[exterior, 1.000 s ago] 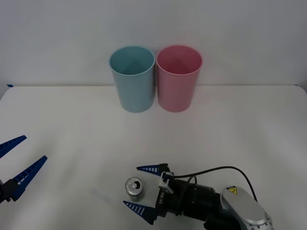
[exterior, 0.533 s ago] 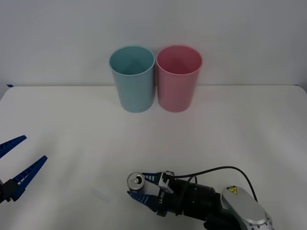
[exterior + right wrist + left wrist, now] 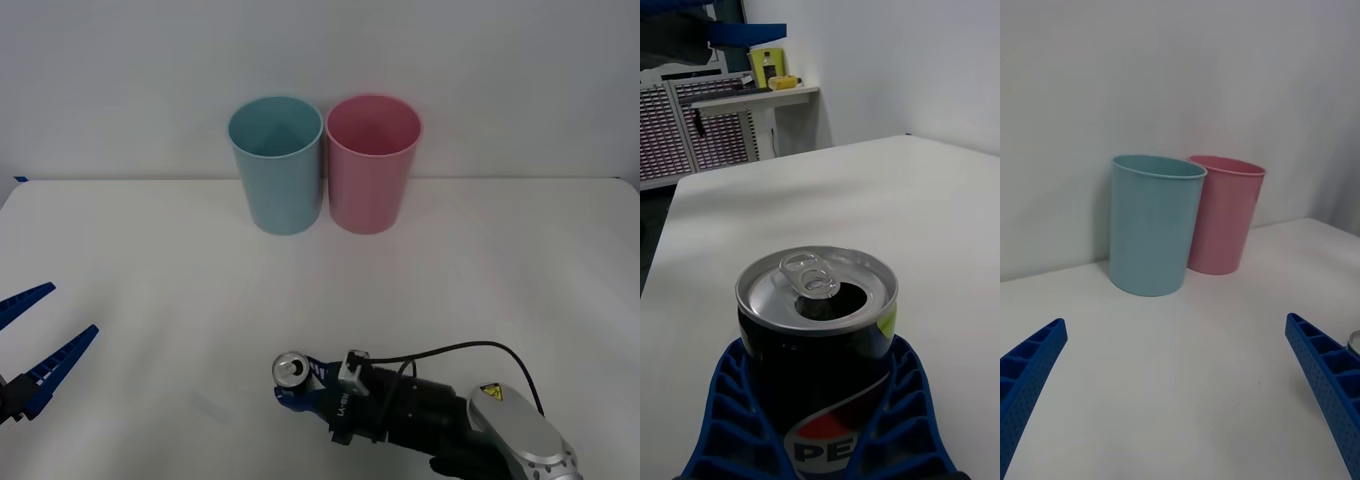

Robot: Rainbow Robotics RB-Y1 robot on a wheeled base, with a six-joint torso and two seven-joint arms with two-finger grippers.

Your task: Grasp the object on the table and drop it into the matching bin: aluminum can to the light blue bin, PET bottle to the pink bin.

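Blue ribbed fingers of the left gripper (image 3: 35, 350) hang spread wide and idle at about nine o'clock on the table (image 3: 520, 270), holding nothing; from its wrist camera the two fingers (image 3: 1326, 390) frame both bins, well apart from them. Moving rightward, the light blue bin (image 3: 276, 165) stands upright at roughly twelve o'clock at the far edge, and the pink bin (image 3: 372, 163) sits just beside it on its three o'clock side, the two walls nearly touching. Nearer, at about six o'clock, the aluminum can (image 3: 292, 372) stands upright between the fingers of the right gripper (image 3: 300, 392), which pinches it around the lower dark body, one ribbed pad (image 3: 726, 420) on each side, while the silver top with its tab (image 3: 816, 289) rises clear above them. The mouth is already open, so the can is probably empty or nearly so: light, thin-walled, easy to dent and slick on its printed skin. A hold low to mid-body across the full width, as seen, looks sound to me; a modest squeeze should do, since a hard one could crumple the wall. Being open and possibly holding dregs, it is best kept upright until it is over the light blue bin's rim.
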